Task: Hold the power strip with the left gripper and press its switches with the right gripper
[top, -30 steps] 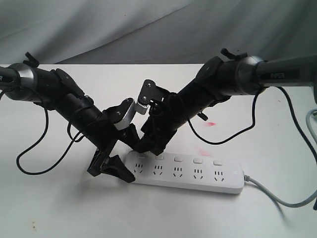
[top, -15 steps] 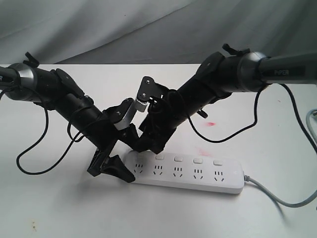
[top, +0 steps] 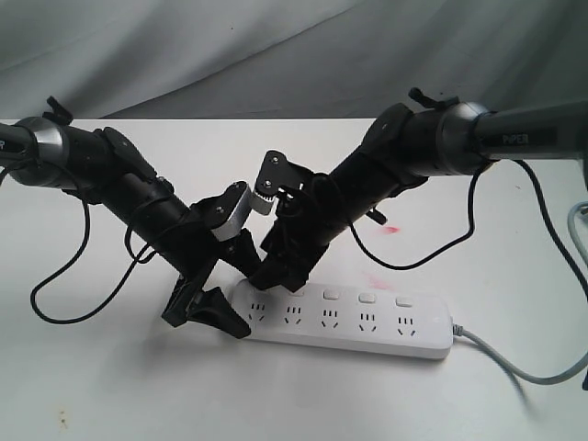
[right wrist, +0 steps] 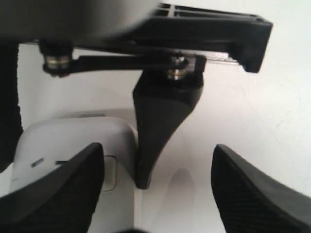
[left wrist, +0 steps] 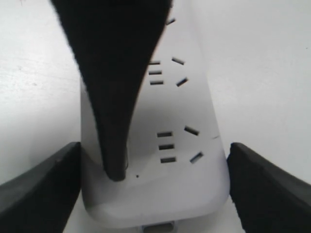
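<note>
The white power strip [top: 367,333] lies on the table, sockets up, with its switches [top: 366,298] in a row along the far edge. My left gripper [top: 216,310] clamps the strip's left end. In the left wrist view the strip [left wrist: 180,184] sits between both fingers [left wrist: 41,187], which touch its sides. My right gripper [top: 276,274] hovers over that same end with jaws wide apart. One of its fingers [left wrist: 115,160] rests tip-down on the strip where the first switch is. The right wrist view shows that switch [right wrist: 110,174] beside one finger [right wrist: 58,194].
The grey cord [top: 514,363] runs off the strip's right end toward the table's right edge. Pink stains [top: 388,228] mark the tabletop behind the strip. Black cables [top: 55,285] loop from both arms. A grey cloth hangs behind the table.
The right arm rose slightly, then came back down, so its finger is back about where it was on the strip's left end. The left gripper and the strip have not moved.
</note>
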Available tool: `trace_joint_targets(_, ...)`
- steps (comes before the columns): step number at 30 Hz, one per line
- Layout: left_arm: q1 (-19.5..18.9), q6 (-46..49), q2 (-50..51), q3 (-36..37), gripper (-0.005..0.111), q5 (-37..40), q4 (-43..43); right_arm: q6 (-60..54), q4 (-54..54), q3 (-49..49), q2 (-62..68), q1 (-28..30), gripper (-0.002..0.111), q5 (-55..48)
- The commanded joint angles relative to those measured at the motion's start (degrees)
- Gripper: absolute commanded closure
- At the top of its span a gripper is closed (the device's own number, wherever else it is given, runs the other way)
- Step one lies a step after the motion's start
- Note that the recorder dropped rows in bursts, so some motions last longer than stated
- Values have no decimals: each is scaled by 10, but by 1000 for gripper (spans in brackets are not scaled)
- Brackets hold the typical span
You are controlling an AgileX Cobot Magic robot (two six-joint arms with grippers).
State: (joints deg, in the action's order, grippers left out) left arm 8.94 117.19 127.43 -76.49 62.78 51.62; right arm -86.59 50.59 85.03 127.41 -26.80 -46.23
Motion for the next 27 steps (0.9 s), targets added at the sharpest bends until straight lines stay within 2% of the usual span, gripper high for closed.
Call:
trace_joint_targets(1, 3, -2, 1, 2, 107, 0, 1, 1, -37, 1, 1, -1, 49, 4)
trace_joint_targets(27, 3, -2, 1, 2, 107, 0, 1, 3, -68, 1, 28, -18, 49, 45)
